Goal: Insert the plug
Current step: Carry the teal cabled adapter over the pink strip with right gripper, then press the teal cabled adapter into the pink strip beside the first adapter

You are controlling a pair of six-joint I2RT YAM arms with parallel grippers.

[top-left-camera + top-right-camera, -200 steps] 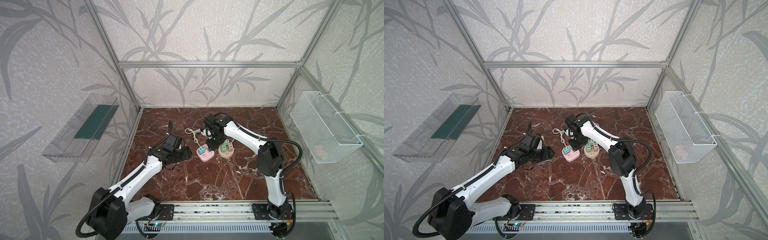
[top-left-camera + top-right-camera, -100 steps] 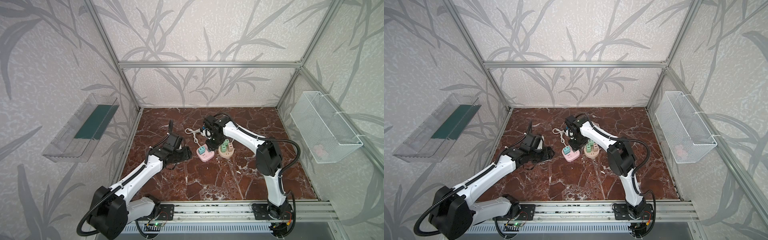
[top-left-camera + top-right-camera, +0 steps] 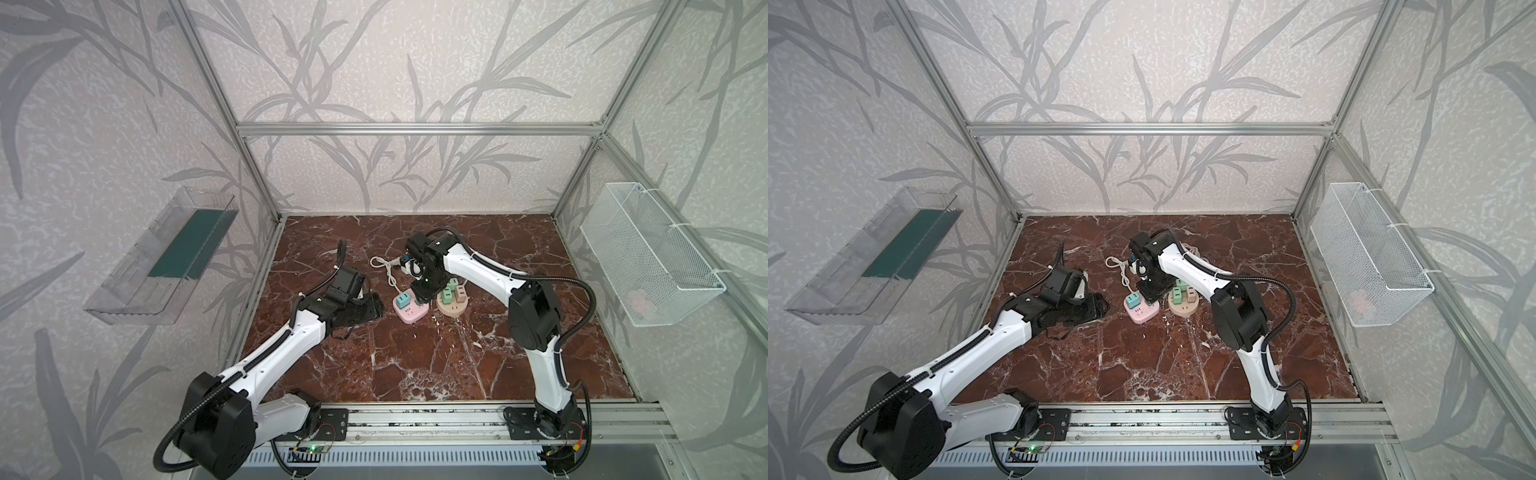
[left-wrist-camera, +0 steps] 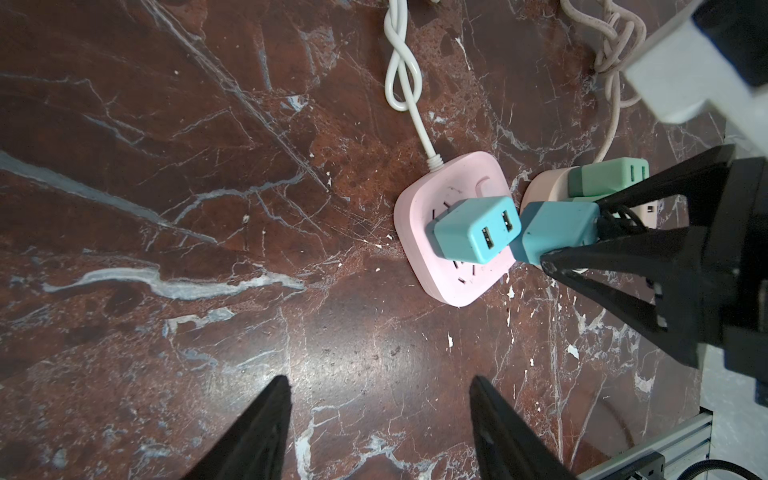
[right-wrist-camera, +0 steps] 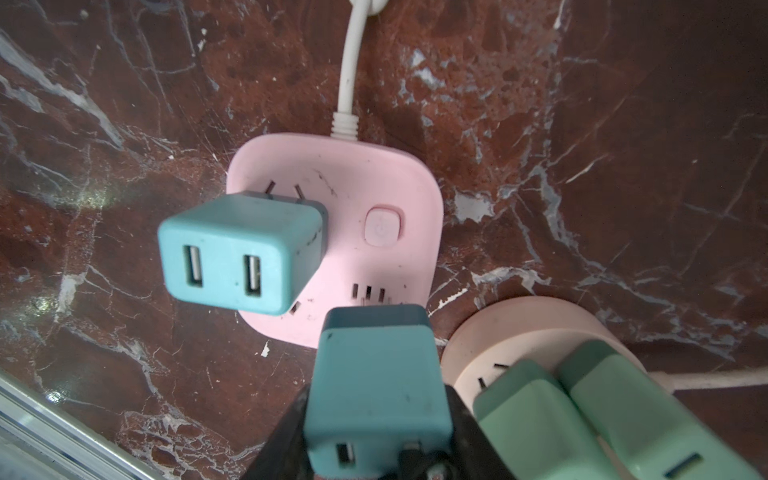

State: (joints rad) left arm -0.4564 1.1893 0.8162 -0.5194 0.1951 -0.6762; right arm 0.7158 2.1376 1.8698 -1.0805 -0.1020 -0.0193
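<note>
I am watching the right gripper (image 5: 379,419) pinching the teal plastic block-shaped charger plug (image 5: 374,374) between its two black fingers (image 4: 623,266). They are pressing on opposite sides of the block at its USB-port end, so the rest of the body is sticking out past the fingertips. The plug is hanging at the edge of the pink square plastic power strip (image 5: 357,183), between that strip and the round beige power strip (image 5: 515,332) just beside it; I cannot tell whether it is touching either. Its long axis is running in line with the fingers, with the port face looking back toward the wrist and the darker prong end pointing at the pink strip's three-slot socket; the prongs themselves are staying hidden from me. A second teal charger (image 5: 237,257) is sitting plugged into the pink strip, and two mint-green chargers (image 5: 536,419) are standing in the round one. The left gripper (image 4: 379,380) is hovering over the red-brown marble floor (image 4: 166,208) near the pink strip, its jaws spread wide and holding nothing.
</note>
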